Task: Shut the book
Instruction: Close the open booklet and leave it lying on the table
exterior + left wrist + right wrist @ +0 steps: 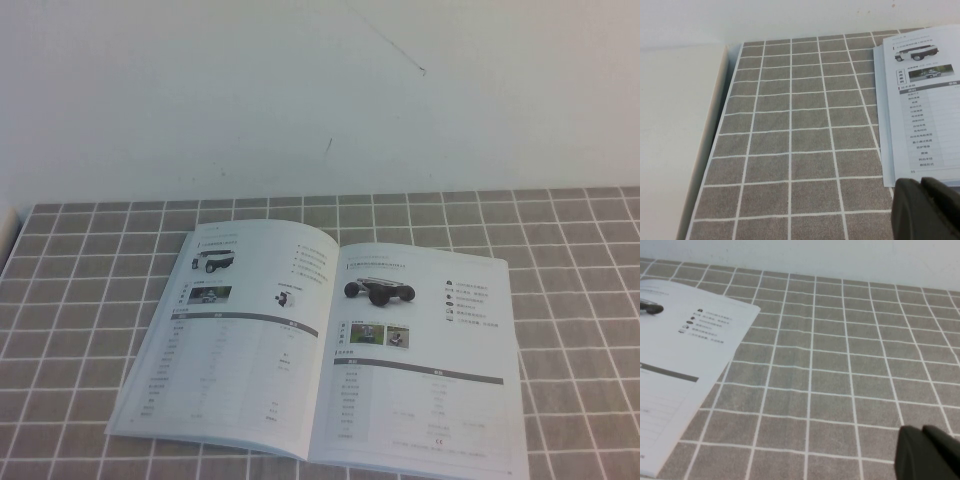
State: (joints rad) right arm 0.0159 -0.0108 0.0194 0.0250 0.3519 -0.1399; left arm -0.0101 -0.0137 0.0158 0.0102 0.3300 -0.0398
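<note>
Left gripper (927, 207): outside the high view. Its wrist view shows only a dark tip, over bare bench just beside the left page's outer edge. I cannot tell how far open it is, and nothing shows in its hold.
Bench (90, 300): covered in a grey gridded cloth. It is flat and probably grippy enough that the book should not skate much.
Book (330, 340): lies open and face up in the middle of the bench, towards the robot's side.
Left page (240, 330): bows up slightly towards the fold. Its outer edge is free, so it is a fair place to slip under and lift.
Spine (325, 350): the hinge line. Any page that is lifted should swing over it in an arc rather than be dragged flat.
Right page (430, 370): lies flatter. It would be wise to press or steady this half while the other folds over.
Right gripper (927, 452): also outside the high view. Only a dark tip shows, over bare bench and apart from the right page's edge. Its opening cannot be told, and it shows nothing held.
</note>
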